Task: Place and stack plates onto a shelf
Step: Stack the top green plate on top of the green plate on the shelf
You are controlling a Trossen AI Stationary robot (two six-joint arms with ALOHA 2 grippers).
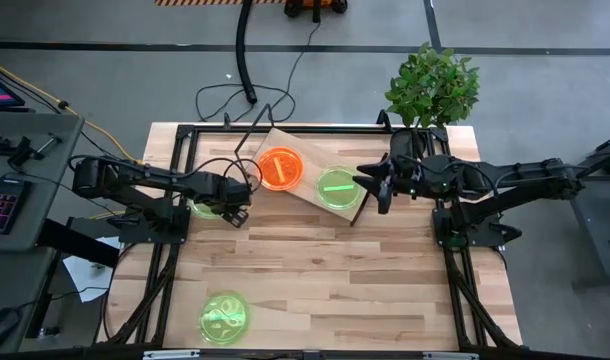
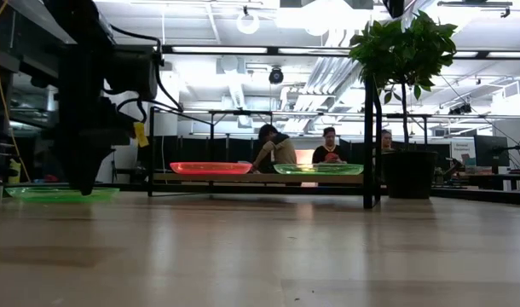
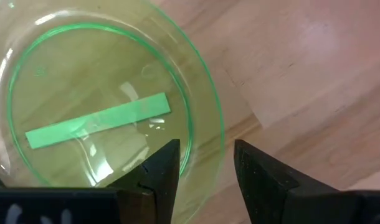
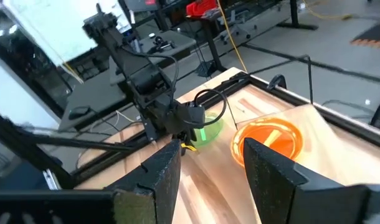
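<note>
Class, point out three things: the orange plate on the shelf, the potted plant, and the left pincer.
orange plate (image 1: 281, 168), high view, its centre.
potted plant (image 1: 433, 86), high view, its leaves.
left pincer (image 3: 207, 163), left wrist view, midway between fingertips.

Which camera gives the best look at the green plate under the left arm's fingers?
The left wrist view: the green plate fills it, stripe clear. The high view mostly hides it beneath the left gripper; the low view shows it edge-on; the right wrist view shows a glimpse.

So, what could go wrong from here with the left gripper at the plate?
1. The left gripper straddles only the thin rim of the green plate; the grip may slip, or the plate may tip when lifted.
2. The shelf already holds an orange plate and a second green one, with the right gripper close by; the arms could collide there.
</note>
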